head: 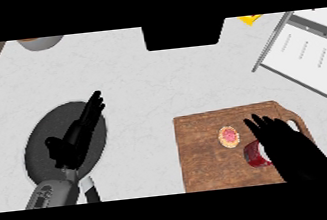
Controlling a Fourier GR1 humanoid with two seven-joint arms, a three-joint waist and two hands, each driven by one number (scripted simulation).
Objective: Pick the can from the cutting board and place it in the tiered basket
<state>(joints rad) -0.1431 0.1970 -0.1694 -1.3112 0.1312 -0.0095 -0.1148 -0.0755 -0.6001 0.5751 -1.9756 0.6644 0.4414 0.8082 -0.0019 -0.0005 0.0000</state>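
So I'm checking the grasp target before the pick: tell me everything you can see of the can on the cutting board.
The can is red with a dark, shiny look. It lies in the near right part of the brown wooden cutting board, beside a small round pink-topped item. The black right hand reaches over it and hides much of its right side. Whether the hand touches it cannot be told.

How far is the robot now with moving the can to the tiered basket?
Nothing looks done yet: the red can is on the cutting board, beside a small pink-topped item. In hand: the right hand is over the can, fingers straight, not gripping. Left: grasp, lift, carry to the tiered basket at upper right. The left hand rests open over a dark plate.
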